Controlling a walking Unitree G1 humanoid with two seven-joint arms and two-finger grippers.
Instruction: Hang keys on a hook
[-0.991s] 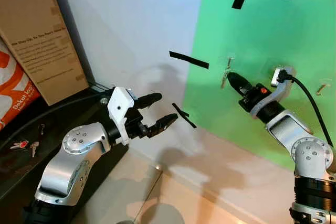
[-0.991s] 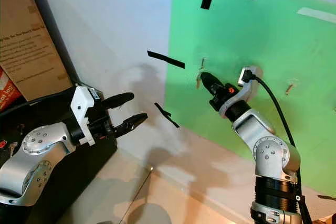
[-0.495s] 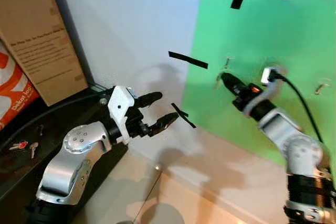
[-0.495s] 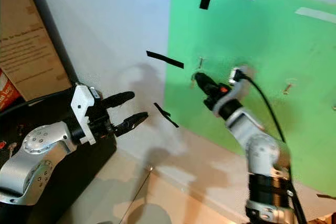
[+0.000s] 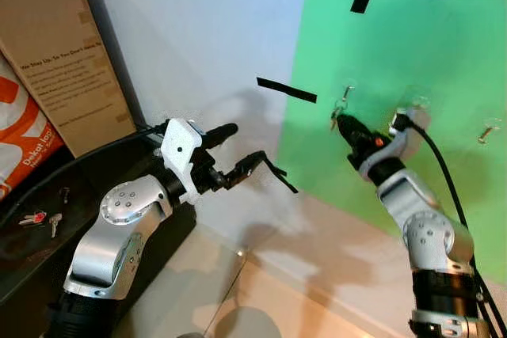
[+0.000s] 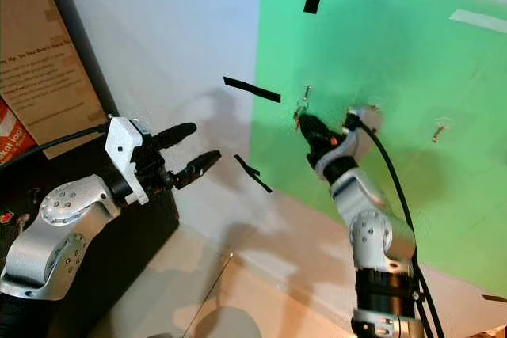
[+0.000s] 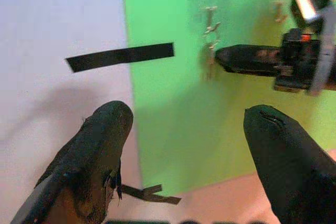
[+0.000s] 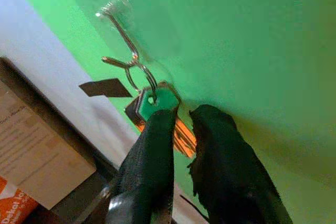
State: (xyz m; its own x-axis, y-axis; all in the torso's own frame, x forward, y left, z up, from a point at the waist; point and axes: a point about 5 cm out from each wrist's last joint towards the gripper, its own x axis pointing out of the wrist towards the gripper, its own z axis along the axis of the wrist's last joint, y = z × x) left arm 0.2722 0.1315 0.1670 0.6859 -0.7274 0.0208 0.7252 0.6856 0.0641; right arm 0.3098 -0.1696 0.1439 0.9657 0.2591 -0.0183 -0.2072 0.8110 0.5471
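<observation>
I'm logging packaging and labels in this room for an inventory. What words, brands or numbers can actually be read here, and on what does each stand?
"Dekat Ion": partly cut off, in white letters on the orange bag behind the cardboard box.
Cardboard box: several lines of small black print on its side, too small and blurred to read.
Green sheet, black tape strips and keys: no text on them.
</observation>
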